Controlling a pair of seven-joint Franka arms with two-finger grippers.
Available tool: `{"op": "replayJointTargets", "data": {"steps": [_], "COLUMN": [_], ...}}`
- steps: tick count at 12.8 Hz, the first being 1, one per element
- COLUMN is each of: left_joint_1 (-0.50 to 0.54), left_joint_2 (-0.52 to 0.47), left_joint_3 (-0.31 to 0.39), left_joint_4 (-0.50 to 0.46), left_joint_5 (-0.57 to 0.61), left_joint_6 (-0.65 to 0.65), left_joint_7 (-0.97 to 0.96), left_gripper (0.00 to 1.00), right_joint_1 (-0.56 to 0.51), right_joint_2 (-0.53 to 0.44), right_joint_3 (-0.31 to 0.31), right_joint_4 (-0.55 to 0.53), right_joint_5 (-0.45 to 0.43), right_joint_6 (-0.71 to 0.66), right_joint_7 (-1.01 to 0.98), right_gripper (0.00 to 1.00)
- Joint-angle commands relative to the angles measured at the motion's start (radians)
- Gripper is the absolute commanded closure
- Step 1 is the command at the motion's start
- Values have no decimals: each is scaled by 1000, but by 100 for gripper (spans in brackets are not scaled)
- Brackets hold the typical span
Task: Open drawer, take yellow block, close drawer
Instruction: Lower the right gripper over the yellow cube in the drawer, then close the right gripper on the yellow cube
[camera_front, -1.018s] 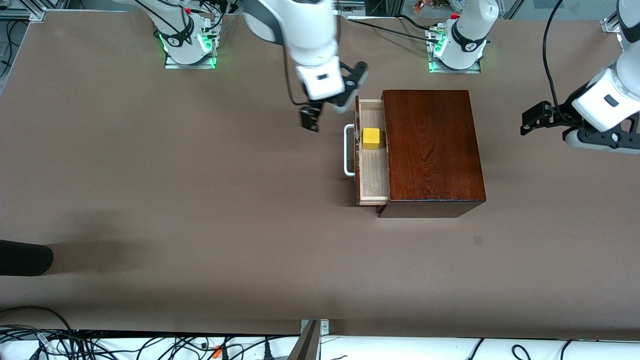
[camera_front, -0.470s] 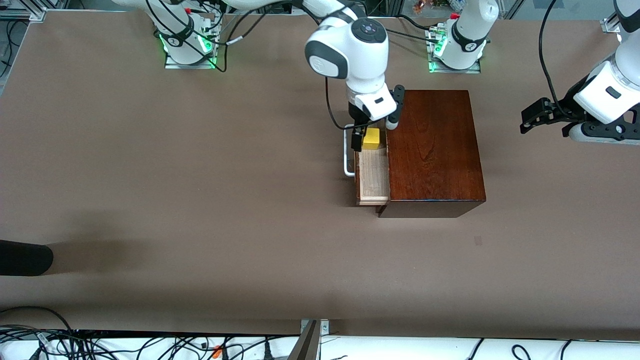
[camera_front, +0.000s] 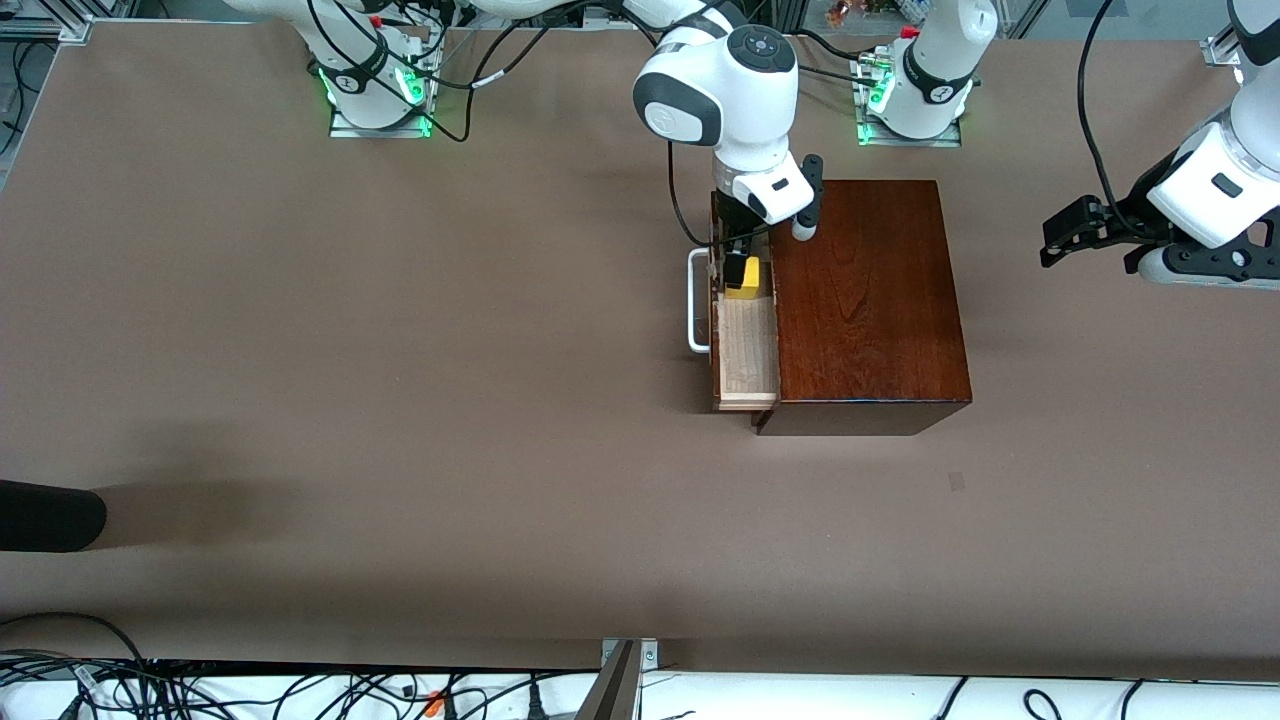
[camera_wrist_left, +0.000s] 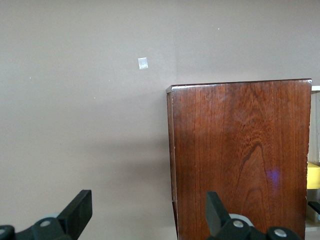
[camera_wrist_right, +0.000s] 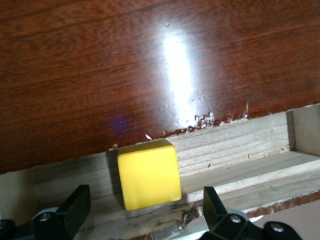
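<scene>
The dark reddish-brown wooden box (camera_front: 865, 300) stands mid-table with its drawer (camera_front: 748, 350) pulled out toward the right arm's end, white handle (camera_front: 697, 300) outermost. The yellow block (camera_front: 747, 282) rests on the pale drawer floor, at the end nearer the robots' bases. My right gripper (camera_front: 740, 262) reaches down into the drawer, open. In the right wrist view the yellow block (camera_wrist_right: 149, 174) lies just ahead of the right gripper (camera_wrist_right: 146, 210), between its spread fingers and untouched. My left gripper (camera_front: 1058, 242) waits open beside the box at the left arm's end; the left wrist view shows the left gripper (camera_wrist_left: 147, 212) facing the box (camera_wrist_left: 240, 150).
A small pale tape mark (camera_front: 956, 482) lies on the brown table, nearer the front camera than the box. A black object (camera_front: 50, 515) juts in at the right arm's end. Cables (camera_front: 300, 690) run along the table's front edge.
My right gripper swung from over the table beside the drawer to over the block, then came down into the drawer. The left arm barely shifted.
</scene>
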Motion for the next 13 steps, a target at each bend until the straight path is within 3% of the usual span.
{"op": "replayJointTargets", "data": {"steps": [1, 13], "left_joint_1": [-4, -4], "left_joint_2": [1, 1], "left_joint_3": [1, -1], "left_joint_4": [11, 12], "left_joint_5": [20, 20], "left_joint_6": [-15, -15], "left_joint_7": [-8, -8], "left_gripper": [0, 0], "right_joint_1": [13, 4], "right_joint_2": [14, 57], "right_joint_3": [-8, -8], "right_joint_4": [29, 26], "right_joint_5": [-36, -32], "right_joint_6": [-2, 41], "right_joint_7": [-28, -87], "right_gripper": [0, 3]}}
